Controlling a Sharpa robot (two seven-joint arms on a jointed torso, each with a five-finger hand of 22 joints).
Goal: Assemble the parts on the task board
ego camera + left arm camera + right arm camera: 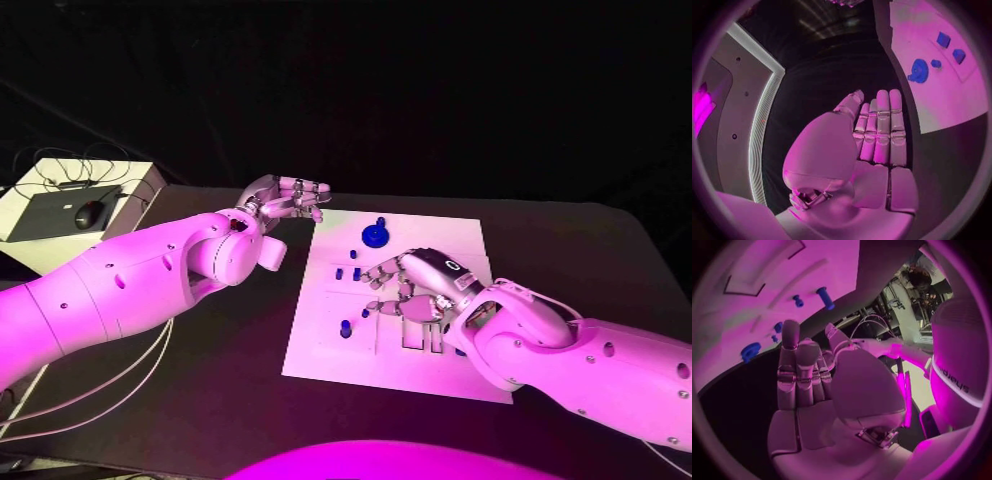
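The white task board (433, 355) lies in the middle of the black table. Several blue parts lie on its left half: a round disc (375, 236) near the far edge, small pegs (348, 272) below it and another piece (346, 326) nearer me. Slots (421, 338) are cut in its middle. My left hand (284, 199) hovers just off the board's far left corner, fingers (881, 131) straight and holding nothing. My right hand (410, 285) hangs over the board's middle, beside the pegs, fingers (798, 371) extended and empty. The disc (918, 70) (750, 351) and a blue cylinder (824, 297) lie beyond the fingertips.
A white box (123, 182) carrying a black pad and mouse (88, 212) stands at the table's far left, with cables (87, 158) behind it. Thin cables (108, 385) hang under my left arm. Bare black table (562, 240) surrounds the board.
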